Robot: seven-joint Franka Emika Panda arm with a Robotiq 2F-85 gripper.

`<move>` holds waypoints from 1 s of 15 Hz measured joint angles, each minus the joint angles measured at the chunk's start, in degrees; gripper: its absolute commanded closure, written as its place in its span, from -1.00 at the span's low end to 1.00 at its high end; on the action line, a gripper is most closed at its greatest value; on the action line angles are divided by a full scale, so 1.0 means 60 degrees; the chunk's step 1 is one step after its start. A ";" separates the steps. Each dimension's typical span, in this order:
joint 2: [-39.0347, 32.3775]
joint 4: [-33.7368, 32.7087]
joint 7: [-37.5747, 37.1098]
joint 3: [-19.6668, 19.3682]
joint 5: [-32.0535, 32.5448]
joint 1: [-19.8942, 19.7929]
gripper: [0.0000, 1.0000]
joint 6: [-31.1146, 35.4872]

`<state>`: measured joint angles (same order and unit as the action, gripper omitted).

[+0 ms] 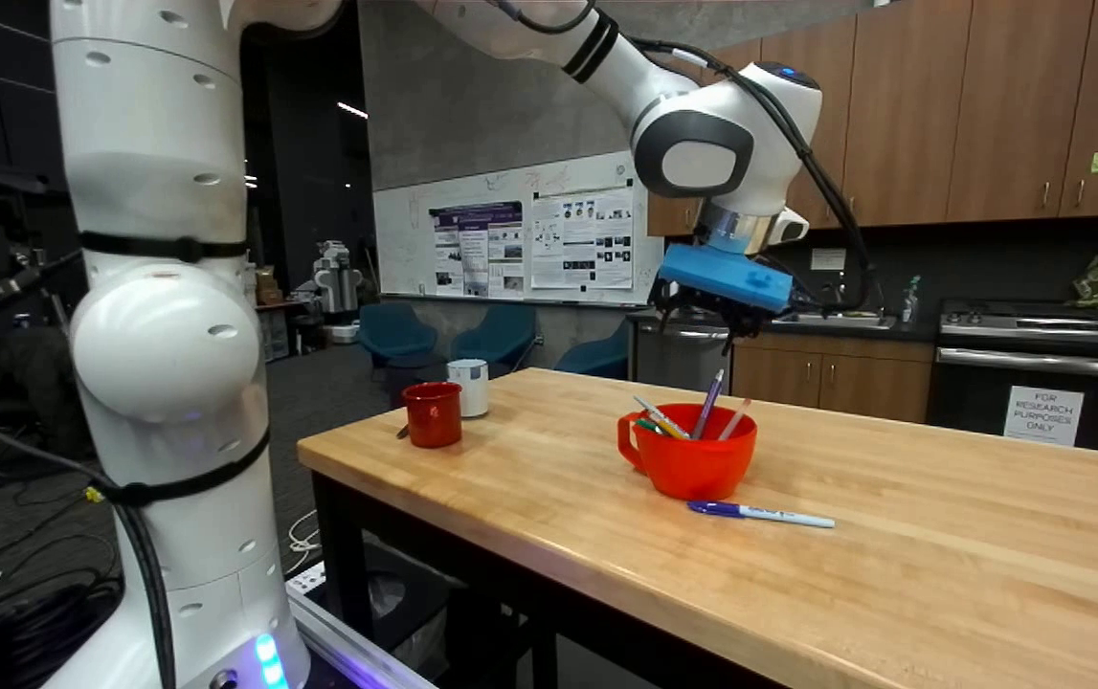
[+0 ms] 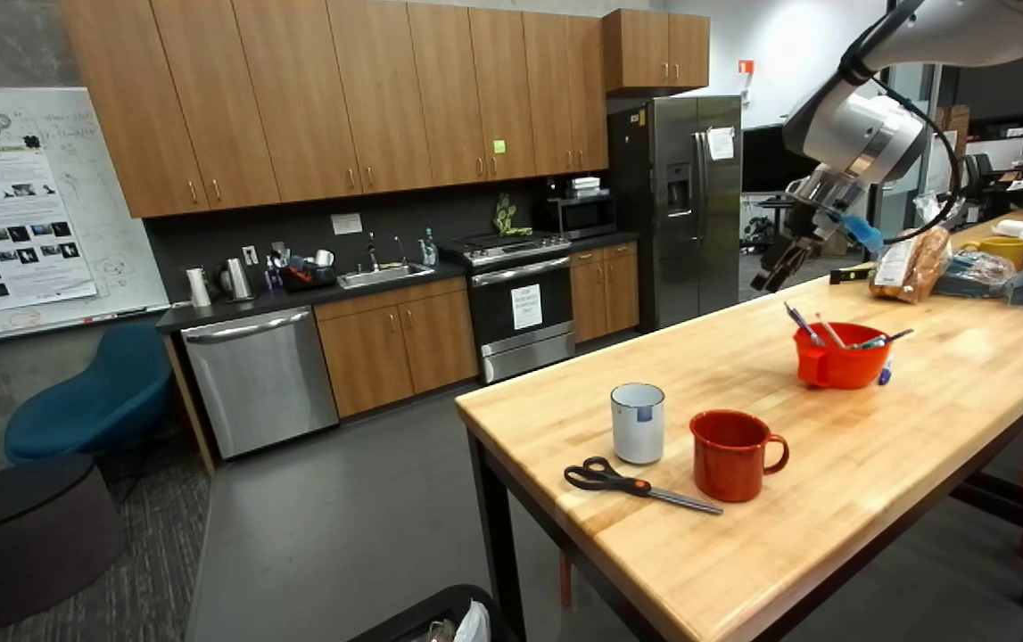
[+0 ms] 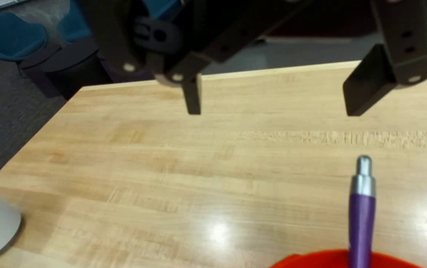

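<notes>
Pen [image 1: 707, 405], purple, leans from a red cup [image 1: 697, 467] below the gripper [image 3: 274, 111], its jaws spread.

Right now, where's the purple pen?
In the wrist view, the purple pen is at the lower right, poking up out of the wide red cup. The open jaws show above it, not touching it.

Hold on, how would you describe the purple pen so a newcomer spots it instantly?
On the wooden table stands a wide red cup. The purple pen sticks up from it, silver end on top. Its purple barrel sets it apart from the other pens in the cup and the marker lying outside.
</notes>
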<state>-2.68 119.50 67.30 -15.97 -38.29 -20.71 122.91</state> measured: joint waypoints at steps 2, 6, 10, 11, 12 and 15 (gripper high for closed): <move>0.0290 -0.0011 -0.1243 0.0031 0.0255 0.0272 -1.00 0.0575; 0.0907 -0.0043 -0.4335 0.0004 0.1881 0.0432 -1.00 0.1215; 0.1429 -0.0189 -0.7120 -0.0369 0.3906 0.0248 -1.00 0.0412; 0.1488 -0.0278 -0.7598 -0.0505 0.4251 0.0165 -1.00 0.0044; 0.1508 -0.0375 -0.8007 -0.0655 0.4571 0.0059 -1.00 -0.0303; 0.1482 -0.0530 -0.9156 -0.1034 0.5383 -0.0289 -1.00 -0.0875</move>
<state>6.21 116.32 12.36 -22.17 -5.99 -22.44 117.66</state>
